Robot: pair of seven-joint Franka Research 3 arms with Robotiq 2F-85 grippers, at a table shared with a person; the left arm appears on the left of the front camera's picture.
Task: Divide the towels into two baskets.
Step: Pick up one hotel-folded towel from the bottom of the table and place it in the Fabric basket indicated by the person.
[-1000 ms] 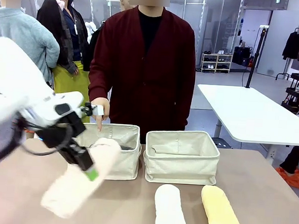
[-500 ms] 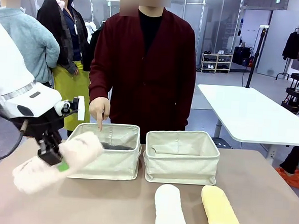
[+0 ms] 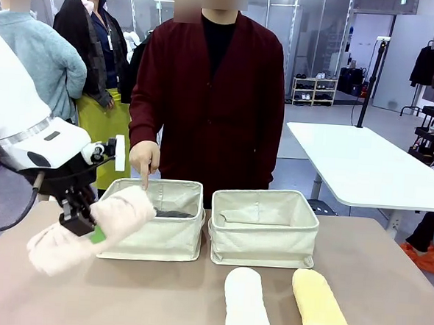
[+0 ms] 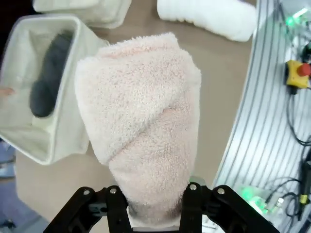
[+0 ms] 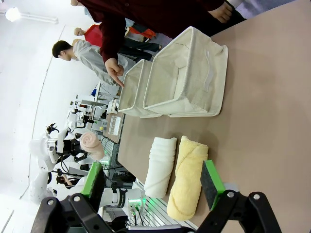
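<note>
Beside the left basket [image 3: 170, 237], left tool [image 3: 86, 227] clamps the cream towel [image 3: 126, 210]; right tool [image 5: 153, 182] gapes empty.

I see two cream canvas bins side by side. The left basket [image 3: 157, 236] holds the dark grey towel [image 3: 171, 213]. The cream towel [image 3: 88, 228] hangs tilted in the air at its front-left corner. The white towel [image 3: 246, 308] and yellow towel [image 3: 322, 309] lie side by side before the right basket [image 3: 264, 239].

My left arm comes in over the table's [image 3: 172, 300] left edge with the wrist tilted down. My left gripper [image 3: 86, 227] is clamped around the middle of a cream towel roll [image 3: 126, 208], holding it off the tabletop. My right gripper [image 5: 153, 187] has its jaws spread wide.
</note>
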